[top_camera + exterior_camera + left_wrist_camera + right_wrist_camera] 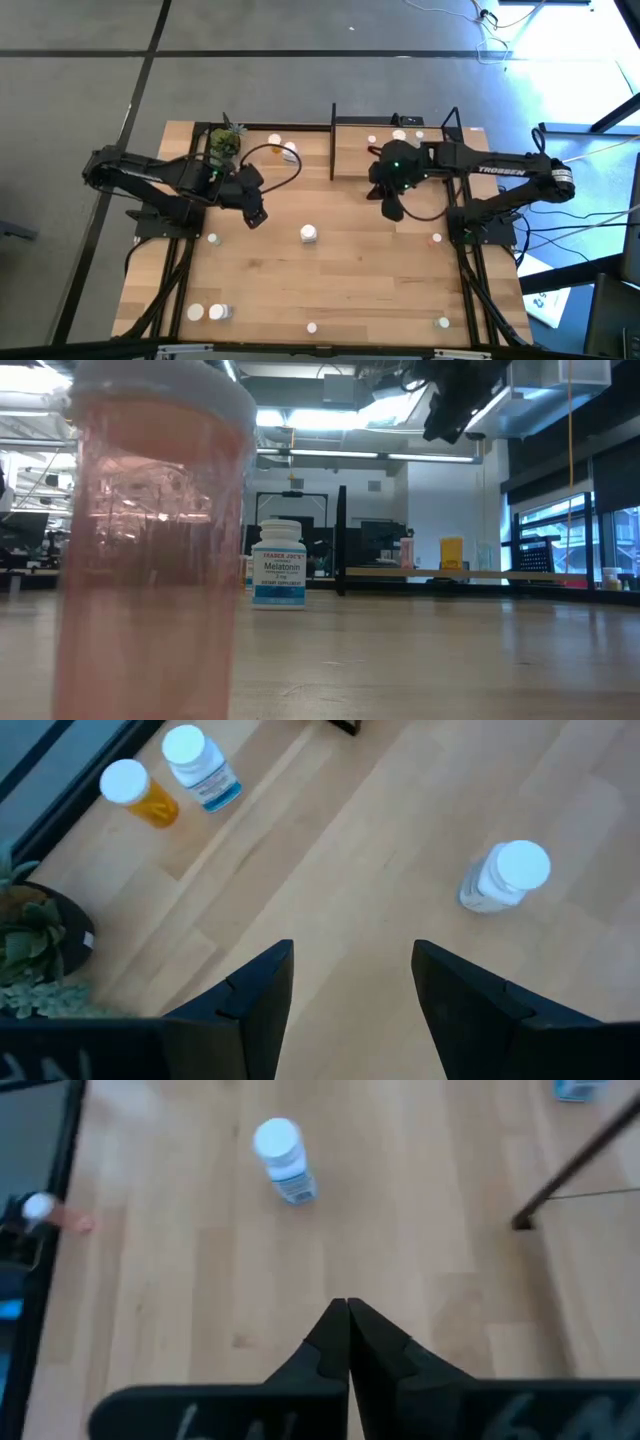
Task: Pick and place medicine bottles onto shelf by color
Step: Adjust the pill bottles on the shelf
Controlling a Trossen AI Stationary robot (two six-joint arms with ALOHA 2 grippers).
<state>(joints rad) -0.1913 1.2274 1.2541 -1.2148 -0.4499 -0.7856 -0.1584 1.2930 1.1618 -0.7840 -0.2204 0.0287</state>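
Between picks: the right gripper (392, 212) hangs just before the shelf (400, 165), jaws clenched on nothing; left gripper (256, 217) waits, jaws parted, empty. Next it must reach the white bottle (308, 234) mid-bench, left of the shelf.

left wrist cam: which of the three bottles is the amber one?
The amber bottle nearest the potted plant: orange body, white cap. The bottle beside it and the lone bottle farther off are white.

Pink bottle (150, 540) nearest the low camera: blurred, base cropped. Behind it, the melatonin bottle (279, 564); shelf (480, 573) items beyond are too small to identify.
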